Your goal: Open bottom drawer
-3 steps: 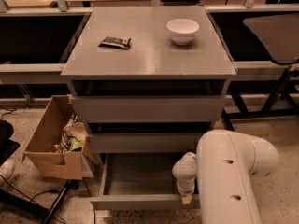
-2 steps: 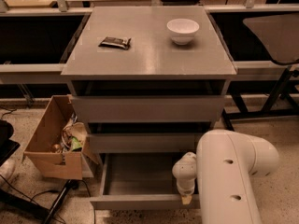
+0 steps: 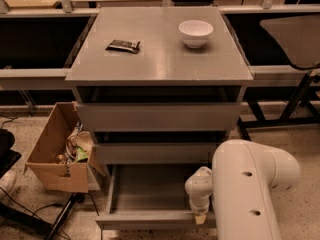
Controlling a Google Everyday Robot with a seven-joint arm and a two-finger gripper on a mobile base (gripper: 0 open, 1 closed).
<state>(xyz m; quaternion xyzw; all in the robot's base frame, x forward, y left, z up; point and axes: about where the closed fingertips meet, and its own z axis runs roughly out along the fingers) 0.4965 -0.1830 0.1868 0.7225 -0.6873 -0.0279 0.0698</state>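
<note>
The hand [image 3: 200, 217] is low at the front panel of the bottom drawer [image 3: 145, 219], near its right end; I cannot tell whether it is open or gripping. That drawer stands pulled out below the other two, its shallow grey tray showing. A white bowl [image 3: 195, 33] and a dark packet [image 3: 123, 45] sit on the worktop [image 3: 160, 64], and a cardboard box [image 3: 52, 156] on the floor beside the cabinet holds crumpled litter [image 3: 78, 151].

no readable text or labels anywhere, none on the gripper [image 3: 200, 217] at the bottom drawer [image 3: 145, 218] front rim
</note>
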